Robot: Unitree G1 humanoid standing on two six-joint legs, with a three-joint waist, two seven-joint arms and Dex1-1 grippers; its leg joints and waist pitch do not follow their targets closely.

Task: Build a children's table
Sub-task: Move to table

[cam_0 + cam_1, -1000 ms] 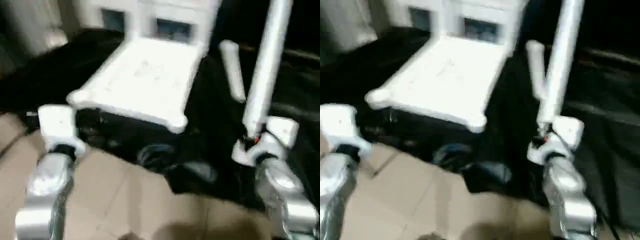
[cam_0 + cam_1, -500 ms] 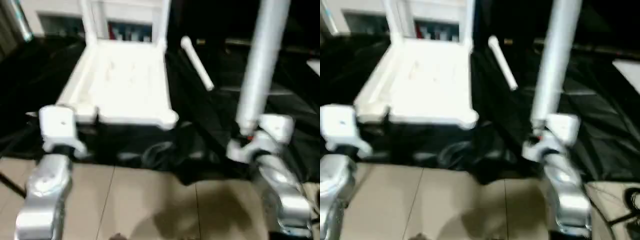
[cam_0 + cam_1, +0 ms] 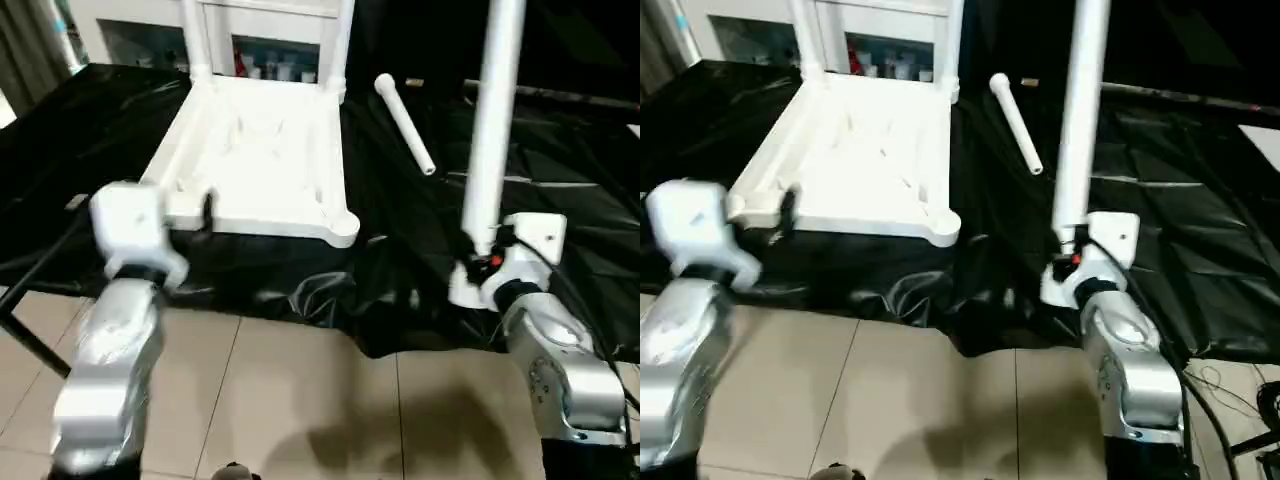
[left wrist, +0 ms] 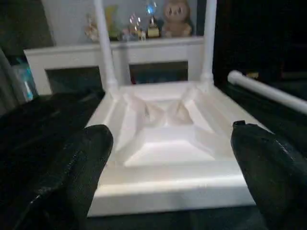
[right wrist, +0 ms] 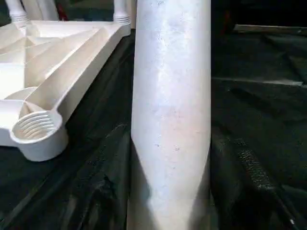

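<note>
The white tabletop (image 3: 262, 150) lies upside down on a black sheet, ribbed side up. Two white legs (image 3: 193, 40) stand in its far corner sockets. The near right socket (image 5: 33, 125) is empty. A third leg (image 3: 405, 125) lies loose on the sheet to the right of the tabletop. My right gripper (image 3: 480, 262) is shut on a fourth leg (image 3: 492, 120), held upright to the right of the tabletop's near right corner. My left gripper (image 3: 200, 212) is open at the tabletop's near left corner, its black fingers (image 4: 76, 172) spread wide with nothing between them.
A white cabinet (image 3: 270, 55) with glass doors stands right behind the tabletop, toys (image 4: 175, 19) on top of it. The black sheet (image 3: 570, 190) spreads far to the right. Beige floor tiles (image 3: 300, 400) lie in front, and cables (image 3: 1230, 385) trail at the right.
The head camera has swung, shifting the whole picture. My left gripper has come closer to the tabletop's near left corner. The right gripper still holds its leg upright.
</note>
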